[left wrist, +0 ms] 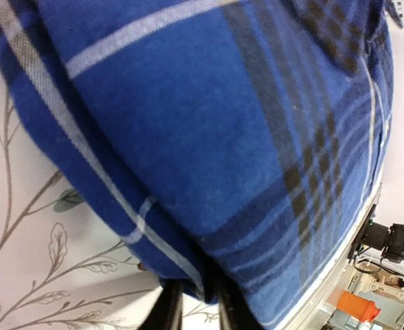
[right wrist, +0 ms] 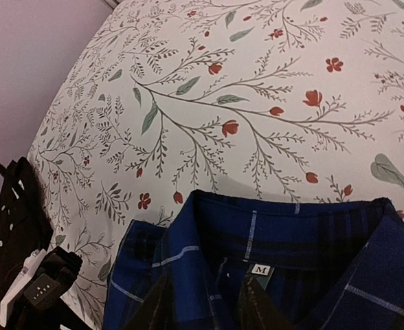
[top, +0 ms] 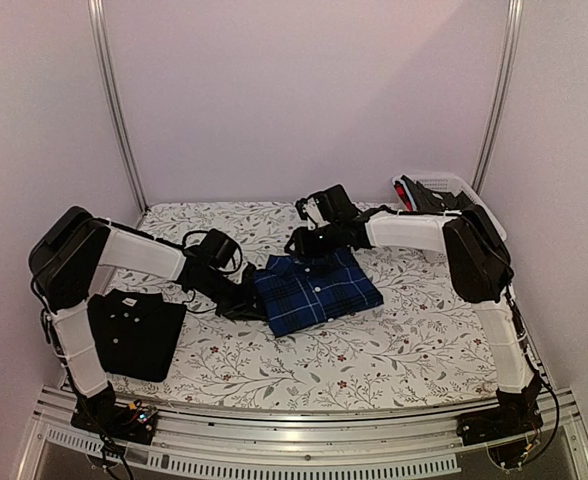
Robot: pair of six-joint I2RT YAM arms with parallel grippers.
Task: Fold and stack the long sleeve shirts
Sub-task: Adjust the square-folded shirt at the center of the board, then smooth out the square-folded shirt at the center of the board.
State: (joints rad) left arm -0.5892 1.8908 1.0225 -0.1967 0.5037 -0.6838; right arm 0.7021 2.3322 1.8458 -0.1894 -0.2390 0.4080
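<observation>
**Visitor:** What am I looking at, biggest thing first?

**Onlooker:** The table under a white cloth printed with leafy sprigs and red flowers. At its centre lies the blue plaid button-up shirt with black and thin white lines, folded into a neat rectangle with its collar toward twelve o'clock. The plain black collared shirt with small white buttons is at about eight o'clock by the near edge, also folded and well apart from the plaid one.

**Visitor:** And that thing in the far corner?

**Onlooker:** A white plastic lattice basket, at about one o'clock, with something dark in it that I can't make out.

**Visitor:** Why are the arms on opposite sides of the plaid shirt?

**Onlooker:** I'd guess it's so the bundle keeps its shape. One has the collar end, the other the side edge at nine o'clock, so the folds don't slide open.

**Visitor:** Are they gripping it?

**Onlooker:** The right gripper isn't. Its jaws are spread over the back of the collar, one fingertip just short of the little white size label marked M. The left gripper sits low at the folded side edge with cloth bunched at its fingers. The jaws are close together, but I can't tell whether they're pinching the fold or just resting against it.

**Visitor:** So how far along is it?

**Onlooker:** Both shirts look folded, but they aren't stacked yet. I'd say one has to go onto the other next.
</observation>
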